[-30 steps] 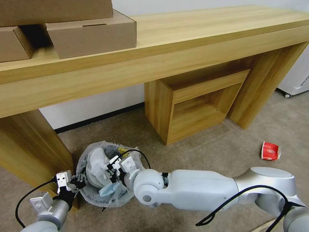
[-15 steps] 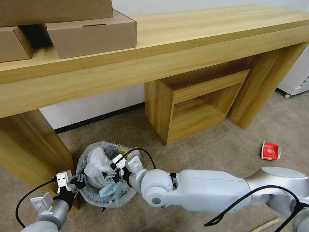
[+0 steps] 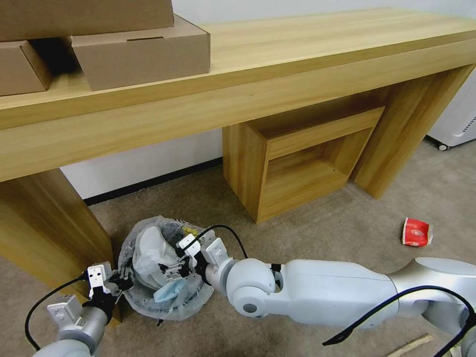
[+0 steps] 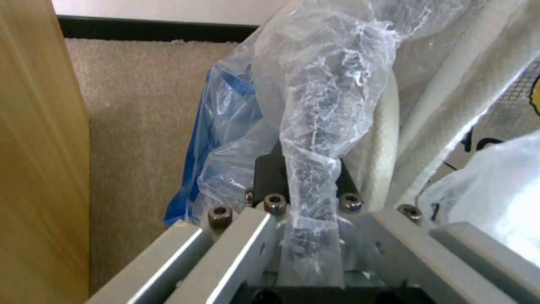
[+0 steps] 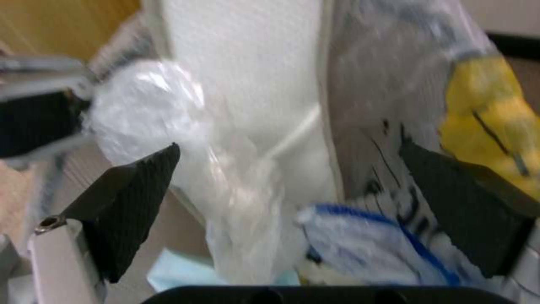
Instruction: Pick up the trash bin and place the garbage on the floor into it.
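And here's the right arm [image 3: 337, 297], big glossy white shells with rounded silver-grey joints, a circular cap with a small dark hole on the near joint. A thin black cable loops over its wrist, another curls off the elbow housing. The right gripper [image 3: 173, 270] carries small white blocks on black hardware; up close its fingers [image 5: 126, 202] are black, wedge-shaped, cross-hatched, on pale metal with a small bolt hole. Over to the left arm [image 3: 77, 325]: slimmer, silver-grey, a black cable arcing off it. The left gripper [image 3: 121, 282] has a white block on top, and bare aluminium bars studded with dark socket-head screws [image 4: 274, 203].
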